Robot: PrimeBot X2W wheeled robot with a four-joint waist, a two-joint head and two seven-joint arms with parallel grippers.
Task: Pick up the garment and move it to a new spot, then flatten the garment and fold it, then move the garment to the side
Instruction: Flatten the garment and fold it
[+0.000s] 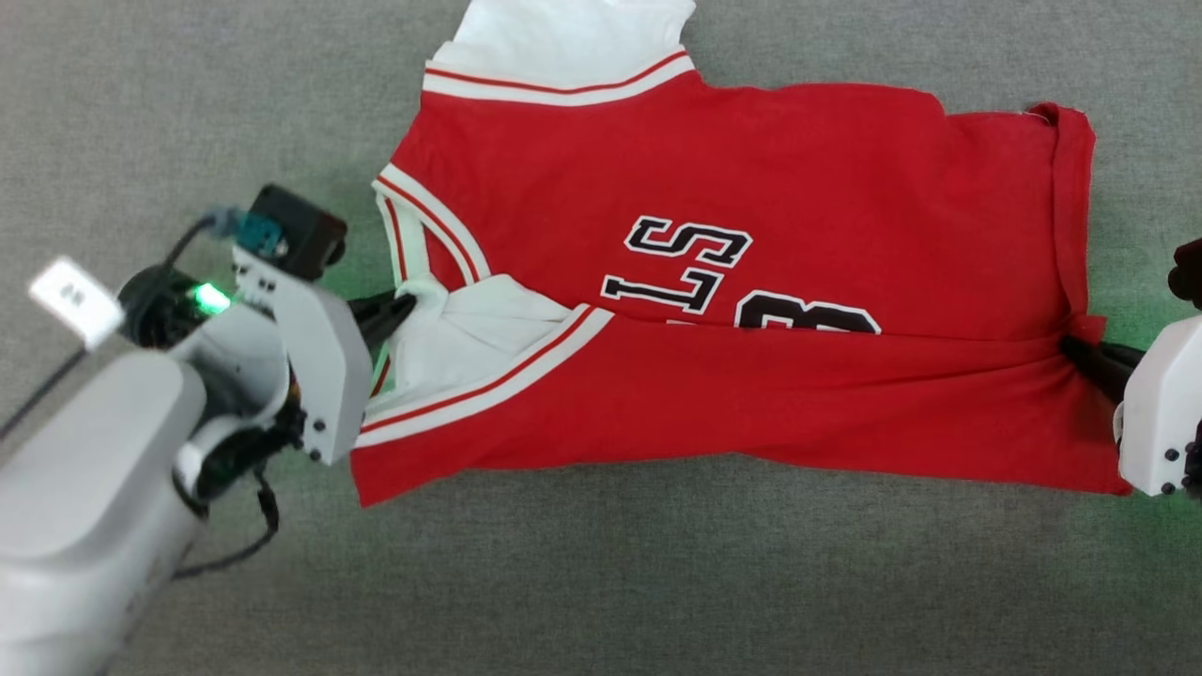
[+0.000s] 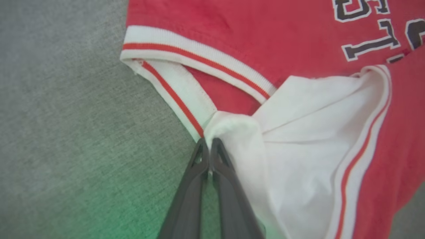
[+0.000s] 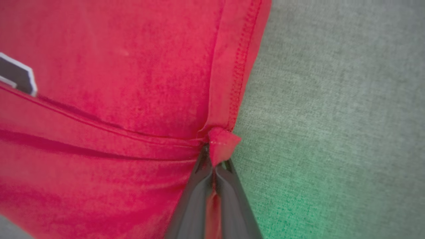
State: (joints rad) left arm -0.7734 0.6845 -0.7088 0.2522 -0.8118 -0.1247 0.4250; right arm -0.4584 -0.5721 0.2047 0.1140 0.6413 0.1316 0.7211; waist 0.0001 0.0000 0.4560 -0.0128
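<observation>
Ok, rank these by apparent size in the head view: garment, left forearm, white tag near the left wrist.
1. garment
2. left forearm, enlarged by its nearness to the camera
3. white tag

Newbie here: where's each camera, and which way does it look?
Head view: on the head, looking down at the jersey on grey surface; left gripper, right gripper show.
Left wrist view: on that wrist, looking along its shut gripper at the sleeve.
Right wrist view: on that wrist, along its shut gripper at the hem.
Shared: head and left wrist show the lettering.
</observation>
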